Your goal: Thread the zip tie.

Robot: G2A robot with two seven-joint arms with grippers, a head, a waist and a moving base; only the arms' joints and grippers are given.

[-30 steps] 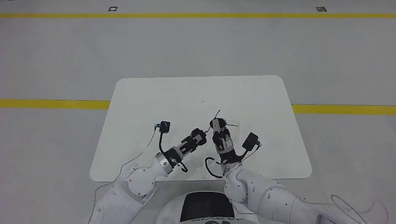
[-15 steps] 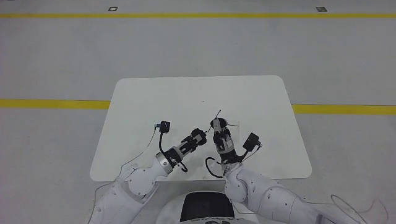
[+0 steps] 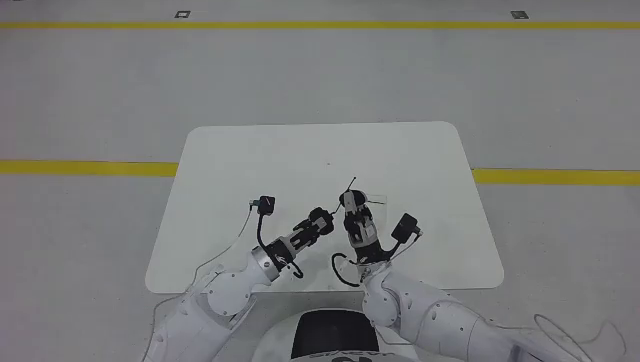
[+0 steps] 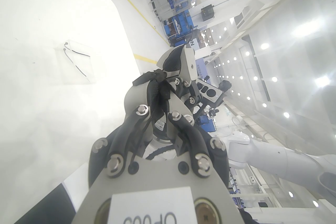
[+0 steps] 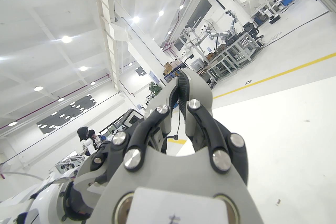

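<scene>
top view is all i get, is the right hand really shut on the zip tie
Observer: Yes. The right wrist view shows the right hand shut on the zip tie, its strap hanging down between the fingers to the small head.
Operator: any spare ties around
Observer: Yes. The left wrist view shows loose black ties lying in a clear tray on the table.

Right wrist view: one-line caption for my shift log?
Right gripper shut on a thin black zip tie, its strap running back between the fingers, white table beyond.
</scene>
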